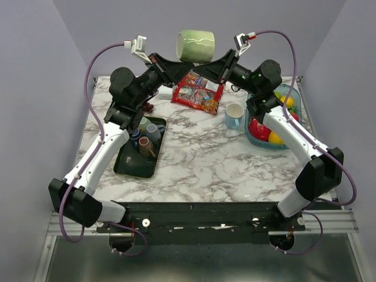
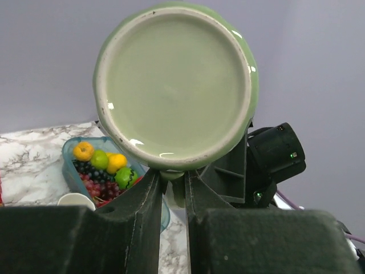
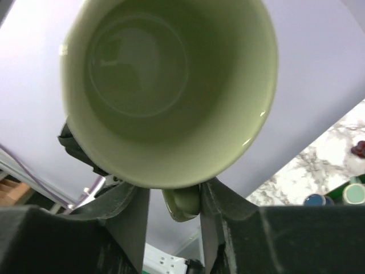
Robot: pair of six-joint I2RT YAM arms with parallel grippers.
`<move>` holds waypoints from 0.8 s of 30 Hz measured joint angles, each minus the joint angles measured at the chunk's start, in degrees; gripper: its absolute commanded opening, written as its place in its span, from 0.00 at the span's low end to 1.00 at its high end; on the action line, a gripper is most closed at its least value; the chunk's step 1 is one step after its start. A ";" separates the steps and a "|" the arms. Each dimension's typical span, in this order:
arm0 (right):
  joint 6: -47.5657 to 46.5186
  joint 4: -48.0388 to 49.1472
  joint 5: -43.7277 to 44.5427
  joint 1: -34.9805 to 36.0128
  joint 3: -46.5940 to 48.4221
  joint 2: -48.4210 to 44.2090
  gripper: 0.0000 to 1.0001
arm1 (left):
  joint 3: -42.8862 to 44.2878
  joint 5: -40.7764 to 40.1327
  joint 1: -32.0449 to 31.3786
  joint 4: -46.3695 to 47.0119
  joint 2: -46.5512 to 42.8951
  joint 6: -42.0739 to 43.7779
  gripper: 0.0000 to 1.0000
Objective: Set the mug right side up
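Green mug (image 1: 195, 46): on its side, held aloft above the tabletop (image 1: 194, 158). Base faces left gripper (image 2: 171, 178); mouth faces right gripper (image 3: 174, 200). Left gripper clamped narrowly on handle (image 3: 181, 204), right gripper still closing around it, under the body.

I see bare white marble tabletop (image 1: 200, 158) centre-front | red crinkly snack bag (image 1: 198, 93) under the raised green ceramic mug (image 1: 195, 46) | pale blue cup (image 1: 234, 116) and blue plastic fruit tub (image 1: 259, 140) block right | dark green tray of cups (image 1: 136, 165) blocks left
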 measured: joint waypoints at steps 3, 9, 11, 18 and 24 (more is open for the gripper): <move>0.44 0.87 -0.20 -0.31 -0.50 0.00 0.10 | -0.02 -0.11 -0.13 0.68 0.00 -0.83 0.00; 0.50 1.53 -0.37 -0.48 -1.18 0.02 0.01 | -0.42 -0.85 -0.42 0.50 -0.22 -1.92 0.01; 0.44 1.42 -0.35 -0.48 -1.27 0.02 0.01 | -0.59 -0.92 -0.42 0.46 -0.22 -1.92 0.18; -4.20 -8.09 2.45 -0.02 -1.70 -1.33 0.01 | -3.23 -1.84 -0.74 -0.35 -0.70 1.68 0.91; -14.38 -25.70 11.26 0.22 -1.99 -3.98 0.01 | -7.43 -6.47 -1.01 -8.22 -4.63 9.94 0.99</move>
